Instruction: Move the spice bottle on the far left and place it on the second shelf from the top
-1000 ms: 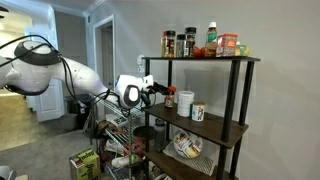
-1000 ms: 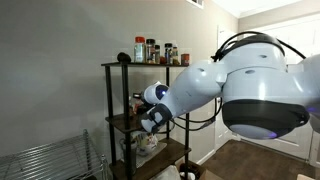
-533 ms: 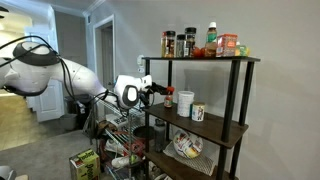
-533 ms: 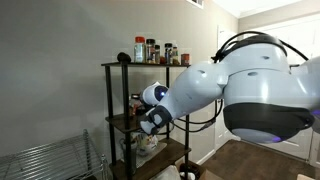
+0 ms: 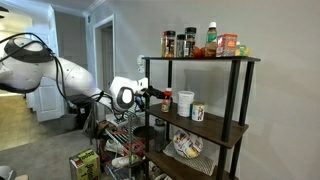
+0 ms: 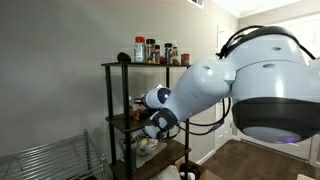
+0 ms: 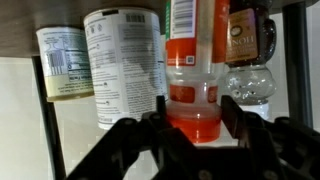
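The spice bottle (image 7: pixel 191 100), reddish-orange with a light label, stands between my fingers in the wrist view, which is upside down. My gripper (image 7: pixel 192 112) is shut on it, with a finger pad pressed to each side near its cap end. In an exterior view the bottle (image 5: pixel 168 99) is at the open end of the second shelf (image 5: pixel 215 127), a dark-brown board, and my gripper (image 5: pixel 155 95) reaches in from the side. In another exterior view the bottle shows just below my gripper (image 6: pixel 143 103) at the shelf.
White-labelled containers (image 7: pixel 120 60) and a clear bottle (image 7: pixel 250 60) stand close beside the spice bottle. The top shelf holds dark spice jars (image 5: pixel 168 44) and a white-capped bottle (image 5: pixel 211 36). A black frame post (image 5: pixel 147 100) is near my gripper. A silver wire rack (image 5: pixel 120 140) stands below.
My arm and gripper have shifted slightly down and back from the shelf frame. The bottle has moved with my gripper.
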Action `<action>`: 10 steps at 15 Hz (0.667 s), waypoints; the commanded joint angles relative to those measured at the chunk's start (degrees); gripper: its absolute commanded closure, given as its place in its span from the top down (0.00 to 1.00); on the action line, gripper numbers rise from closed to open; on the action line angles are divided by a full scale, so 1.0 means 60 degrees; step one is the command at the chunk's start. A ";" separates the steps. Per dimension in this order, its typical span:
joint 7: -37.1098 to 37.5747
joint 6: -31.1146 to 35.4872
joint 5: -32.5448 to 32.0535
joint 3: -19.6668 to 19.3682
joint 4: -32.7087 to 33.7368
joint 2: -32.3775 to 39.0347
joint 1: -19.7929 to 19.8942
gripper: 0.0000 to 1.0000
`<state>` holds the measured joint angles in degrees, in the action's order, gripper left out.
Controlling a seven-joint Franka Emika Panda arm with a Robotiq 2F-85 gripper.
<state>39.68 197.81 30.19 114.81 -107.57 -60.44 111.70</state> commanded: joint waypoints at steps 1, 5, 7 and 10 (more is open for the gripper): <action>-0.0213 -0.0004 -0.0248 -0.0155 -0.0868 0.0654 -0.0385 0.31; -0.0168 -0.0006 -0.0211 -0.0294 -0.1046 0.0639 -0.0514 0.31; -0.0121 -0.0009 -0.0148 -0.0392 -0.1036 0.0562 -0.0574 0.31; -0.0047 -0.0007 -0.0101 -0.0450 -0.0913 0.0483 -0.0566 0.31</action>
<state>39.67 197.81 30.19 113.06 -111.43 -59.36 109.57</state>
